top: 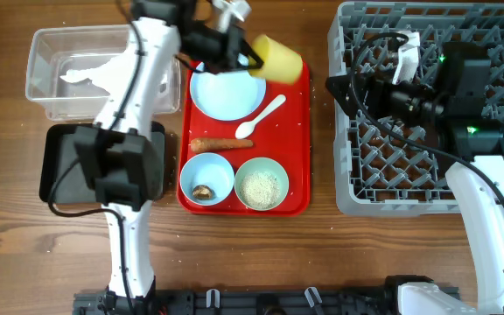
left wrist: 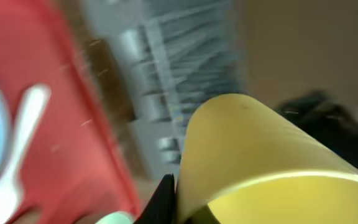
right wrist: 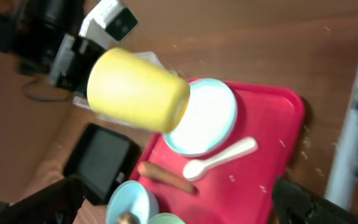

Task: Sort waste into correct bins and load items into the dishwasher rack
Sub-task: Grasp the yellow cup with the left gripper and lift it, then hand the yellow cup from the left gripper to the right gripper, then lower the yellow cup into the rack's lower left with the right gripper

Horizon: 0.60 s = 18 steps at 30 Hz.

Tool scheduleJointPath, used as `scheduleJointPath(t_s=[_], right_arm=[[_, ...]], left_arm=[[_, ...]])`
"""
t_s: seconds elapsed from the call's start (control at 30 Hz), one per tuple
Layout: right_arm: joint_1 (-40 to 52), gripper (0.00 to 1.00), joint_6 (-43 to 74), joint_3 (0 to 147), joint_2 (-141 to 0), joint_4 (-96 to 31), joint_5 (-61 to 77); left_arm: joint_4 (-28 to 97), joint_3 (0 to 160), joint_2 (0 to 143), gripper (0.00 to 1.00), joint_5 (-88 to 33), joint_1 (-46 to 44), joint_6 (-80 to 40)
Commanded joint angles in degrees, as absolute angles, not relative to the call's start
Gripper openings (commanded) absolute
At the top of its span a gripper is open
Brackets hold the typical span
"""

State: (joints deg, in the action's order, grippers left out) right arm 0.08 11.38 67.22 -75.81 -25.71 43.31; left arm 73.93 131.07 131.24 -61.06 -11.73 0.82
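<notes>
My left gripper (top: pixel 250 54) is shut on the rim of the small yellow cup (top: pixel 278 59) and holds it tilted above the back of the red tray (top: pixel 296 131). In the left wrist view the cup (left wrist: pixel 260 155) fills the lower right of the frame beside one black finger (left wrist: pixel 163 200). On the tray lie the pale blue plate (top: pixel 226 92), the white spoon (top: pixel 261 118), the carrot piece (top: pixel 221 143), a bowl (top: pixel 213 171) with a brown scrap (top: pixel 203 192) and a bowl of rice (top: pixel 262 184). My right gripper (top: pixel 344 94) is open and empty over the left edge of the grey rack (top: pixel 427 166).
The clear tub (top: pixel 46 52) at the back left holds white tissue (top: pixel 86 74). The black tray (top: pixel 55 166) lies in front of it, partly under my left arm. The right wrist view shows the cup (right wrist: pixel 138 90), plate (right wrist: pixel 204 118) and spoon (right wrist: pixel 219 158).
</notes>
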Motion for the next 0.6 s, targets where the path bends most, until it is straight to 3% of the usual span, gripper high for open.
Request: scheduleJointPath(t_s=[0.0, 0.13, 0.47, 0.57], right_arm=[[0.23, 1.0, 13.65, 67.85, -76.62, -19.62, 52.36], [3.11, 1.0, 13.76, 67.88, -79.57, -11.11, 57.21], [4.71, 1.0, 17.12, 67.88, -84.25, 0.05, 58.52], [4.71, 0.88, 20.03, 67.88, -84.47, 5.13, 60.8]], left_arm=[[72.31, 132.07, 130.17, 0.04, -80.99, -10.72, 1.34], [70.91, 132.07, 130.17, 0.04, -90.35, -11.75, 1.23], [72.75, 132.07, 130.17, 0.04, -90.35, -16.56, 0.89], [72.79, 132.07, 130.17, 0.04, -90.32, -17.85, 0.91]])
